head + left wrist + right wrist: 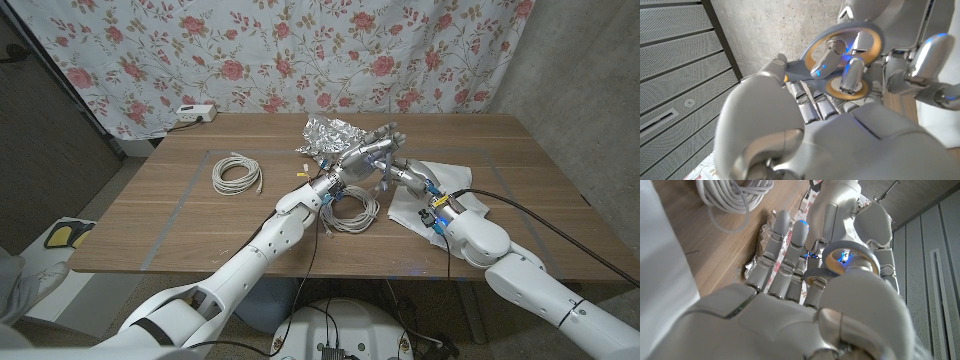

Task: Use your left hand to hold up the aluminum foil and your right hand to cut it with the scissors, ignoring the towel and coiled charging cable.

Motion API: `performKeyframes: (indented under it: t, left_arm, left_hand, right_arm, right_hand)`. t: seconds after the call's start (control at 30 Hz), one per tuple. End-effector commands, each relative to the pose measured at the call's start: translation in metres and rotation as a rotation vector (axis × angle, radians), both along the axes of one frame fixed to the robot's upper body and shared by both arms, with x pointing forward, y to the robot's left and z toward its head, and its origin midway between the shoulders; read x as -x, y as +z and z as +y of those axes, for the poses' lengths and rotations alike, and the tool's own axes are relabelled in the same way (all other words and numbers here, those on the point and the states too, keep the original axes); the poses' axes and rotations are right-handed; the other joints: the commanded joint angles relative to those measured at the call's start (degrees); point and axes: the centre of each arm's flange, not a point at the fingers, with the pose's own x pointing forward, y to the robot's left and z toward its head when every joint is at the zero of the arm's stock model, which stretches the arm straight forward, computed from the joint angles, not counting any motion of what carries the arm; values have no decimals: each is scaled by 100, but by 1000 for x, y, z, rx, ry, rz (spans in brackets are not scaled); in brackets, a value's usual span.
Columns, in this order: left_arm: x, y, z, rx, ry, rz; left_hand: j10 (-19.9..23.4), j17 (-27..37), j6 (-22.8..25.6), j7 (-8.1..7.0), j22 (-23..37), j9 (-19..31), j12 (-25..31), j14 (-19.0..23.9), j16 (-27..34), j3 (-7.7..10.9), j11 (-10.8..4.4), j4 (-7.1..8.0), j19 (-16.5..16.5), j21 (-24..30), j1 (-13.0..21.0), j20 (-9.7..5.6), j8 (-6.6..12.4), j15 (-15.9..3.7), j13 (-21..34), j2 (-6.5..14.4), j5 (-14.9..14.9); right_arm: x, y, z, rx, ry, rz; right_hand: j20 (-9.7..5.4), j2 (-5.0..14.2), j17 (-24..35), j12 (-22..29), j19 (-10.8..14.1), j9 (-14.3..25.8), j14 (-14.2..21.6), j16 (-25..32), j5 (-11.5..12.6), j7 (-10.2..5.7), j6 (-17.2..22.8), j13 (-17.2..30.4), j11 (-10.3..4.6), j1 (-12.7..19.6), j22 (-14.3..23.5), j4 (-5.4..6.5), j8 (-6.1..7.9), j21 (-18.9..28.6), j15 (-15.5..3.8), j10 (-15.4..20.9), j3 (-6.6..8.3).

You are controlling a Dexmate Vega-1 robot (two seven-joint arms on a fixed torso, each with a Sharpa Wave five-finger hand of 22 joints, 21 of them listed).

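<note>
**Hands and scissors met above the middle of the desk**

Foil, crumpled and silvery, is seen toward the far middle of the wooden desk. On the left, a coiled white cable is laid flat, well apart from the foil. A second white coil is found under the left forearm. The left hand is stretched up in front of the foil, fingers bent around the scissors' handles; the foil is not gripped. The scissors, with yellow-lined grey handles, are held by the right hand. A white towel is spread beneath the right wrist.
</note>
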Motion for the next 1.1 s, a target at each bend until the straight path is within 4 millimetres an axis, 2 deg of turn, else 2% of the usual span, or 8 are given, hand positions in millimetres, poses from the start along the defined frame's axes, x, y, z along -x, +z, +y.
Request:
performKeyframes:
  t: [0.03,0.1,0.17,0.3,0.77,0.8,0.83,1.1]
  left_arm:
    - [-1,2,14,16,35,4]
    - [-1,3,17,19,40,4]
    - [-1,3,20,22,47,3]
    - [-1,3,24,24,54,3]
    - [3,-2,33,19,68,-2]
    - [5,-2,33,7,68,-17]
    - [6,-2,33,3,68,-28]
    - [12,2,34,-32,79,-95]
  left_hand:
    - [359,32,35,-6,12,32,30,-127,41,3,-305,16,26,-10,-14,13,30,-134,-1,52,15]
    - [354,35,33,-6,12,32,24,-128,44,2,-305,17,25,-10,-17,17,29,-134,-1,52,13]
    - [347,37,23,-4,13,31,16,-133,43,2,-304,17,25,-9,-18,16,24,-135,-5,50,12]
    - [348,38,18,-5,13,31,14,-139,43,2,-304,20,24,-9,-23,20,22,-132,-2,51,10]
    - [342,28,0,-7,12,29,-13,-200,14,6,-304,23,1,-14,-42,98,12,-115,-5,34,2]
    - [239,-16,-291,3,12,-6,-124,-371,-73,28,-302,33,2,-8,-95,198,-142,-80,-66,16,-1]
    - [-342,-90,-931,-23,12,-119,-496,-735,-205,34,-286,63,-16,-8,-235,294,-526,-35,-238,5,13]
    - [-1191,-361,-1506,-54,15,-345,-916,-1260,-295,-396,-273,219,-63,-11,-1038,451,-790,94,-609,-312,-22]
  right_arm:
    - [-1,-5,-7,-14,6,21]
    - [0,-6,-7,-10,9,25]
    - [0,-7,-7,-7,18,33]
    - [0,-9,-5,-20,36,51]
    - [-1,-11,-7,-99,141,120]
    - [0,-11,-7,-95,142,119]
    - [0,-11,-7,-97,142,121]
    - [0,-10,-4,-102,155,115]
  right_hand:
    - [-87,39,430,4379,41,-169,120,341,-16,49,149,5330,-1078,-11,470,18,4,499,-477,1477,-28]
    - [-141,35,454,4491,59,-201,176,458,-14,55,171,5343,-1077,2,570,9,1,621,-479,1518,-26]
    - [-361,24,471,4721,282,-215,322,752,-15,43,285,5347,-1065,0,895,5,51,1020,-477,1597,-33]
    - [-501,-4,481,4913,509,-257,507,1055,-17,31,416,5348,-1088,0,1001,-2,84,1260,-473,1707,-45]
    - [-647,-15,472,5375,553,-237,574,1548,-5,-55,554,5346,-1059,-113,927,52,182,1489,-458,1808,-81]
    - [-640,-16,471,5394,562,-207,571,1568,-5,-61,554,5345,-1058,-118,919,54,203,1499,-457,1807,-82]
    - [-644,-16,470,5422,545,-202,564,1596,-4,-65,551,5345,-1056,-127,923,58,207,1514,-456,1805,-85]
    - [-656,-10,467,5629,492,-221,512,1803,5,-62,566,5344,-1047,-159,905,69,226,1623,-452,1776,-91]
